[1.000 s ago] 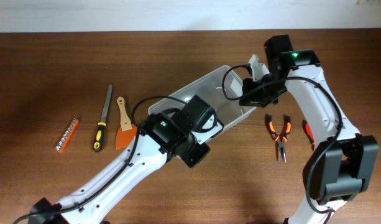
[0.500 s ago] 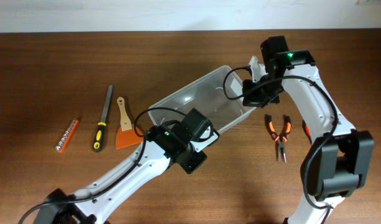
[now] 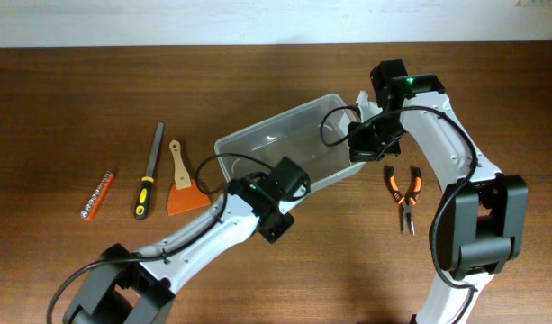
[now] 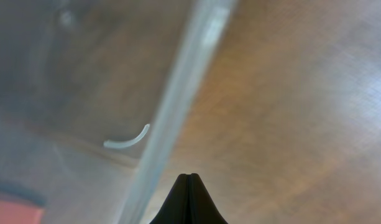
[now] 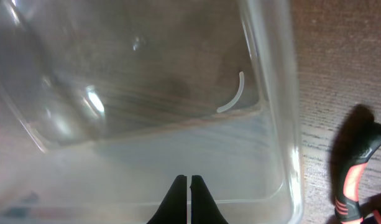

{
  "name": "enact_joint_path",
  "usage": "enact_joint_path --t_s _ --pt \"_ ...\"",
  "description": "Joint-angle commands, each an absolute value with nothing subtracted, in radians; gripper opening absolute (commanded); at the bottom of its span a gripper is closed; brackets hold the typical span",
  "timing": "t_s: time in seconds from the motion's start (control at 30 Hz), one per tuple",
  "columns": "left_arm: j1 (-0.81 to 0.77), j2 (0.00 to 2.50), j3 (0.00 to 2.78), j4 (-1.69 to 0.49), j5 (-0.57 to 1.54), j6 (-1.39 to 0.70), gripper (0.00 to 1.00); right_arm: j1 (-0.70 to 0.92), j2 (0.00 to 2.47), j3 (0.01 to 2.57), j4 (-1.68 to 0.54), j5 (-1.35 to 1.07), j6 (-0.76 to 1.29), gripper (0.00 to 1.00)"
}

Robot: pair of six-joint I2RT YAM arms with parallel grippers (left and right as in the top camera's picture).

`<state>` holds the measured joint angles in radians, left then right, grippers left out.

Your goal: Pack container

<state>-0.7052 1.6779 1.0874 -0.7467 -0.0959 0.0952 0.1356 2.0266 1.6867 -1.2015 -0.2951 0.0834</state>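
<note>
Looking down at the wooden table [image 3: 77, 90], I count two arms and one container [image 3: 285, 139]. The clear tub lies near the table's middle, slightly askew, with one arm at each side.

The left gripper [image 4: 187, 180] is fully closed, its tips pressed together with nothing between them. It hangs just outside the tub's near long wall. On the left wrist view the rim runs diagonally right beside the tips, but I cannot tell whether they touch it.

The right gripper [image 5: 189, 183] sits at the tub's right end, over the inside. Its fingers are closed to a hairline slit and I see nothing pinched in it.

One pair of orange-handled pliers [image 3: 404, 193] lies right of the tub, apart from it. Left of the tub lie one file [image 3: 148, 175] with a yellow and black handle, one orange-bladed scraper [image 3: 181, 184] just beside it, and one small orange strip of sockets [image 3: 96, 195] farthest left.
</note>
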Motion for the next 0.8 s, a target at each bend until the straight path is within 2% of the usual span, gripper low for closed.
enact_joint_path --t_s 0.0,0.3,0.53,0.77 --pt "-0.646 1.685 1.079 -0.733 -0.155 0.067 0.02 0.145 2.032 1.698 -1.212 -0.283 0.083 0.04" --pt "-0.504 1.685 1.079 -0.680 -0.155 0.067 0.02 0.145 2.032 1.698 -1.268 -0.283 0.083 0.04" --pt "-0.455 1.685 1.080 -0.647 -0.154 0.067 0.03 0.145 2.032 1.698 -1.309 -0.283 0.084 0.04" --pt "-0.455 1.647 1.146 -0.750 -0.155 0.067 0.06 0.143 1.974 1.732 -1.241 -0.278 0.083 0.04"
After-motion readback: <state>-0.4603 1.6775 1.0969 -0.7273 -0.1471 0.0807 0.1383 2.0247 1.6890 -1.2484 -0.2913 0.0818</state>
